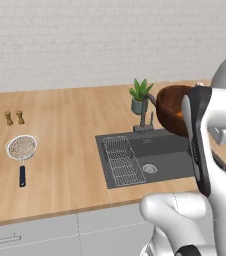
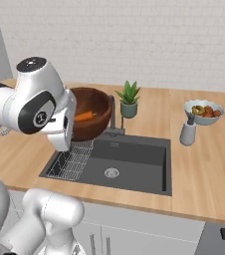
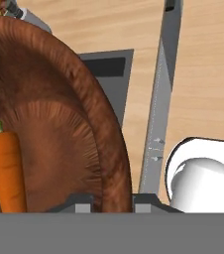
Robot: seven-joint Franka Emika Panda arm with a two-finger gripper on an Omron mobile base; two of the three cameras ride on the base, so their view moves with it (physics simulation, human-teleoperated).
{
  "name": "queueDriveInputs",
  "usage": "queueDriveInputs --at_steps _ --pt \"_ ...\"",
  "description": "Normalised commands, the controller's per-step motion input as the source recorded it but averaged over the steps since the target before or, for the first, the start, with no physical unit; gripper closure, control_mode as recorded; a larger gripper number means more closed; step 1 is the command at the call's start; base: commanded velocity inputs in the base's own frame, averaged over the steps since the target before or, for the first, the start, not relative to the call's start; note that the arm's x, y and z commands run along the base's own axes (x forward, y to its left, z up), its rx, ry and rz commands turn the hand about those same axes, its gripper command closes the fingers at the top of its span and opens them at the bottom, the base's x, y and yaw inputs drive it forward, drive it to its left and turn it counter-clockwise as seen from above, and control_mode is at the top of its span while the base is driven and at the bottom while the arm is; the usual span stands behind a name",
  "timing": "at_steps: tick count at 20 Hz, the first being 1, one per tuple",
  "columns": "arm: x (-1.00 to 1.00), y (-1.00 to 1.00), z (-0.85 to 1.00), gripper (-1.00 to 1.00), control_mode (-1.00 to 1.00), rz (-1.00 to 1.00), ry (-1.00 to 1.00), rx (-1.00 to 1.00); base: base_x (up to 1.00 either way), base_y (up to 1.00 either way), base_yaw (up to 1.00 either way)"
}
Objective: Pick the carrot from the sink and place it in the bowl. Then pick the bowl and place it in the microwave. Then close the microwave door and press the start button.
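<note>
The fingers [image 3: 109, 201] are pinching the thick rim of the wooden bowl [image 2: 87, 112], narrowly parted around its wall, holding it lifted over the sink [image 2: 129, 159] near the worktop's back edge. The carrot [image 2: 83, 116] is lying loose inside. My worry: that one-sided rim grip is letting the heavy bowl tilt, so the smooth tapered carrot could roll out into the basin.

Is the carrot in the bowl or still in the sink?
In the bowl. The carrot lies inside the wooden bowl, which the gripper holds by its rim above the sink.
</note>
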Motion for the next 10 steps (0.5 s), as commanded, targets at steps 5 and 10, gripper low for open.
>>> queueDriveInputs --at_steps 5,10 --pt "0.00 0.00 0.00 1.00 1.00 0.00 0.00 0.00 -0.17 -0.38 -0.07" --pt "0.00 0.00 0.00 1.00 1.00 0.00 0.00 0.00 -0.38 -0.79 -0.48"
